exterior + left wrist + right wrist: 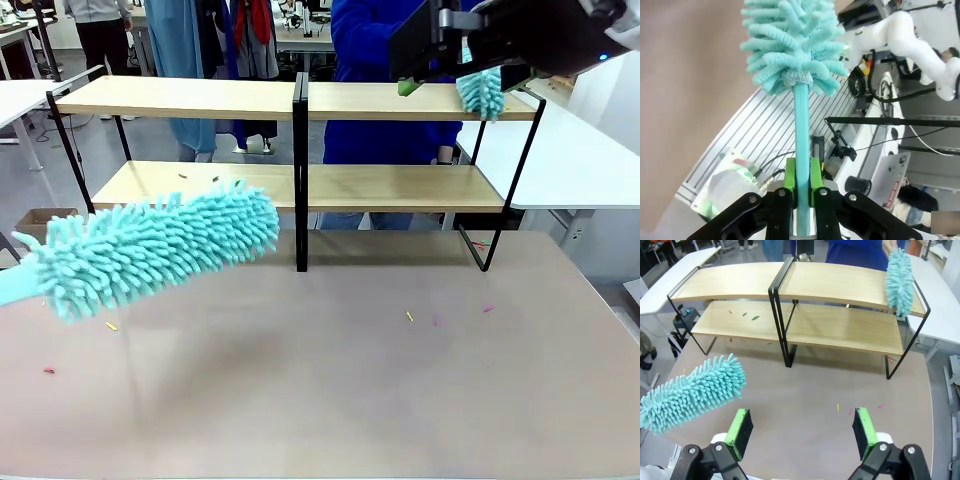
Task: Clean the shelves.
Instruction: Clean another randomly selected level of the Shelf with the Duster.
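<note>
The shelves [200, 97] stand across the far half of the table, four light boards on a black frame [840, 285]. My left gripper [801, 186] is shut on the teal handle of a fluffy teal duster [792, 45]. Its head [160, 245] hovers over the table in front of the lower left board [692, 392]. My right gripper [801, 435] is open and empty, held high at the top right board [452, 80]. A person's hand holds a second teal duster [900, 282] on that board's right end [482, 92]. Small green scraps [749, 316] lie on the lower left board.
A person in blue [370, 60] stands behind the shelves. Tiny yellow and pink scraps [409, 316] dot the beige tabletop [330, 400]. White tables flank the shelves on the left [20, 95] and on the right [580, 150]. A cardboard box [45, 220] sits low at the left.
</note>
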Controlling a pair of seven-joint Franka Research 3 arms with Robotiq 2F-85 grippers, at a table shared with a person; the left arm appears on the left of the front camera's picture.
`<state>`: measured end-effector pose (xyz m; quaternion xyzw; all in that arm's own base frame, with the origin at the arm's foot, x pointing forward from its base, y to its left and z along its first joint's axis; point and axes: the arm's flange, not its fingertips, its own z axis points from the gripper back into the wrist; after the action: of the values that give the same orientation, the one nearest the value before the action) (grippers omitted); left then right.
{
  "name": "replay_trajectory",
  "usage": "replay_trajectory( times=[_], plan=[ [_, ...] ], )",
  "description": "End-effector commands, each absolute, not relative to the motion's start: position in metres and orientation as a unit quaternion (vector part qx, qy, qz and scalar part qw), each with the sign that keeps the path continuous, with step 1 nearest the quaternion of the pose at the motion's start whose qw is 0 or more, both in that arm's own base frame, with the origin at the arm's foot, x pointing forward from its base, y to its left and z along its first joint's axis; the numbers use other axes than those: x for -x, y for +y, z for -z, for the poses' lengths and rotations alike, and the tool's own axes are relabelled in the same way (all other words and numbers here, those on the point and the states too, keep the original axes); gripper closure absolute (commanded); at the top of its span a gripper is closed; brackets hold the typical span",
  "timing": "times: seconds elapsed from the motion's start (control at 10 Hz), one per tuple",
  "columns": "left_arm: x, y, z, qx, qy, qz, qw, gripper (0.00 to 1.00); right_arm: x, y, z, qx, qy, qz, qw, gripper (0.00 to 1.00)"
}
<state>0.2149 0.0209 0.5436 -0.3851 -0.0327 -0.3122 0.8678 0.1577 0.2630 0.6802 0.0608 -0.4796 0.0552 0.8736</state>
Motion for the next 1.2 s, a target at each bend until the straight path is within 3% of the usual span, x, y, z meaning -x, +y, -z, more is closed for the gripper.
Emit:
replay_trajectory(
  times=[0.0, 0.3, 0.8, 1.1],
  plan=[
    [-0.215, -0.006, -0.529, 0.337, -0.054, 0.302, 0.89, 0.87, -0.158, 0.262, -0.682, -0.065, -0.479, -0.053, 0.874, 0.0],
    [-0.256, -0.063, -0.532, 0.279, -0.121, 0.278, 0.911, 0.87, -0.158, 0.262, -0.682, -0.065, -0.479, -0.053, 0.874, 0.0],
    [-0.343, -0.131, -0.528, 0.216, -0.113, 0.192, 0.95, 0.87, -0.158, 0.262, -0.682, -0.065, -0.479, -0.053, 0.874, 0.0],
    [-0.365, -0.14, -0.53, 0.229, -0.114, 0.161, 0.953, 0.87, -0.158, 0.262, -0.682, -0.065, -0.479, -0.053, 0.874, 0.0]
  ],
)
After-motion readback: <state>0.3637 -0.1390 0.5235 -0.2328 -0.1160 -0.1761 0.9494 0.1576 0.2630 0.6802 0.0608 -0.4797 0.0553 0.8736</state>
